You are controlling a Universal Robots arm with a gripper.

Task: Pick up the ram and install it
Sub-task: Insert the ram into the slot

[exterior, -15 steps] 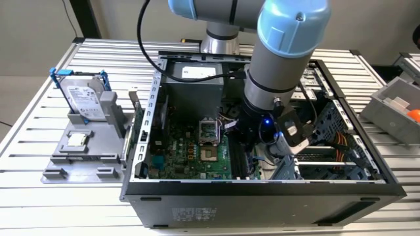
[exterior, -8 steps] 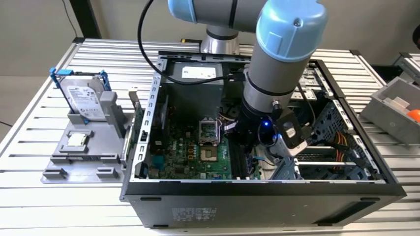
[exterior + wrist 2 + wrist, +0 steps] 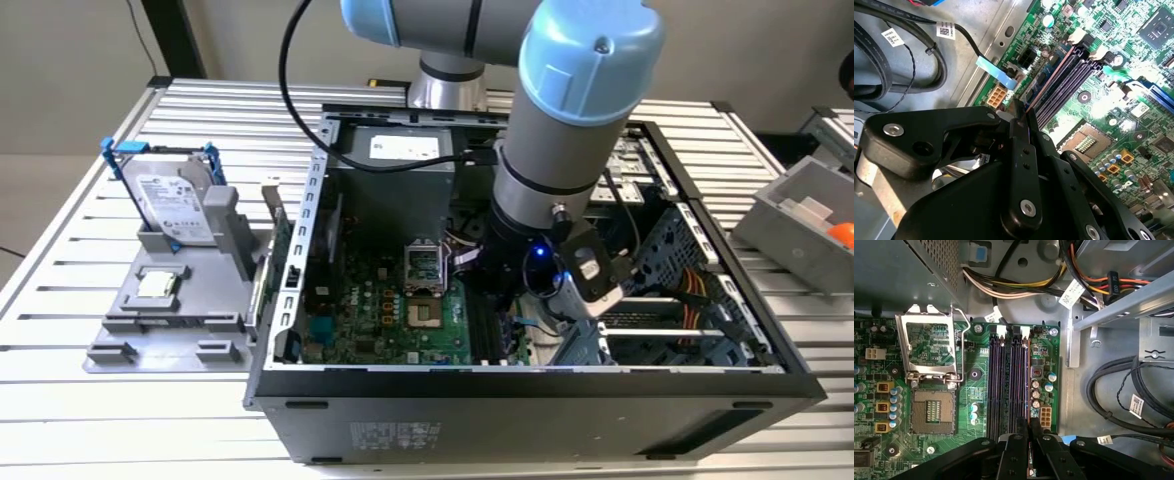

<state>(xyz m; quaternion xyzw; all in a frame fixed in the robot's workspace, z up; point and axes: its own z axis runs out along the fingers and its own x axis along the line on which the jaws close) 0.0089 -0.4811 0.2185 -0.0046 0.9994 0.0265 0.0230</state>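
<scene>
The ram [image 3: 1029, 380] shows edge-on as a thin strip, standing upright along the memory slot nearest the motherboard's edge. It also appears in the second wrist view as a narrow line [image 3: 1049, 77] running away from the fingertips. My gripper [image 3: 1029, 427] [image 3: 1021, 112] is shut on the ram's middle, black fingers [image 3: 1015, 450] pressed on both faces. In the exterior view the gripper [image 3: 501, 295] reaches down inside the open computer case, over the memory slots [image 3: 483, 330]. I cannot tell how deep the ram sits in the slot. The neighbouring slots [image 3: 1004, 385] are bare.
An open CPU socket [image 3: 931, 412] lies beside the slots. Black cable bundles [image 3: 1114, 405] and case metal [image 3: 1114, 315] crowd the other side. On the exterior view's left, a grey holder [image 3: 120, 350] carries a blue-framed hard drive [image 3: 174, 205] and a small square chip [image 3: 158, 285].
</scene>
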